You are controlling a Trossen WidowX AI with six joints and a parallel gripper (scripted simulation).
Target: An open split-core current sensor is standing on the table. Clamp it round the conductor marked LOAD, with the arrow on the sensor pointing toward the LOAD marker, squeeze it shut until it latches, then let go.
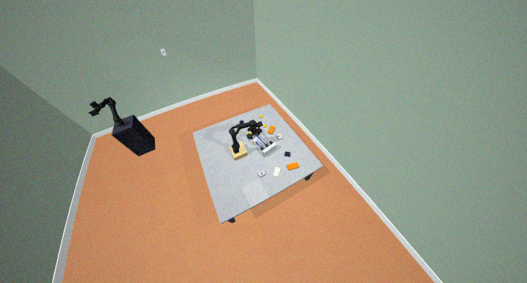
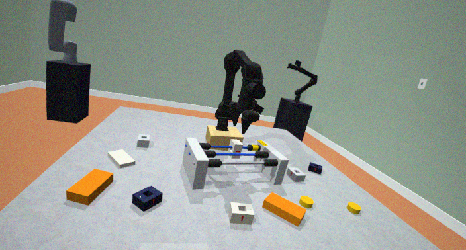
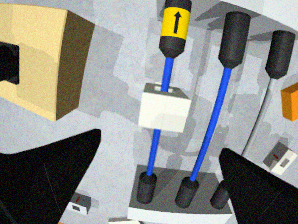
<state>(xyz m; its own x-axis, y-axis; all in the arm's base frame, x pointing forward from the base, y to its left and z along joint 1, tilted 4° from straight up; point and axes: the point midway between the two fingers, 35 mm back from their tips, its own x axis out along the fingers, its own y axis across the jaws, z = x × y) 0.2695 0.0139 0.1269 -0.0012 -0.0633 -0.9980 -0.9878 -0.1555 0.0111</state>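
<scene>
The white sensor (image 2: 236, 151) (image 3: 164, 114) sits round the blue conductor (image 2: 216, 147) (image 3: 154, 152) nearest the arm's base, between the rack's two end walls. This conductor carries a yellow band (image 2: 255, 147) (image 3: 175, 22) with a black arrow pointing away from the sensor; no LOAD lettering is readable. The sensor's body looks closed round the conductor, but its latch cannot be made out. A small red mark shows on its side in the exterior view; its direction is unclear. My gripper (image 2: 239, 128) (image 3: 162, 145) is open and empty above the sensor, a finger on either side in the wrist view.
The rack's end wall (image 2: 198, 173) and other end wall (image 2: 279, 174) hold a second blue conductor (image 3: 212, 120) and a grey one (image 3: 259, 112). Orange blocks (image 2: 91, 186) (image 2: 284, 209), a navy sensor-like block (image 2: 147, 201), a white one (image 2: 241, 217) and yellow discs (image 2: 306, 202) (image 2: 353, 208) lie around.
</scene>
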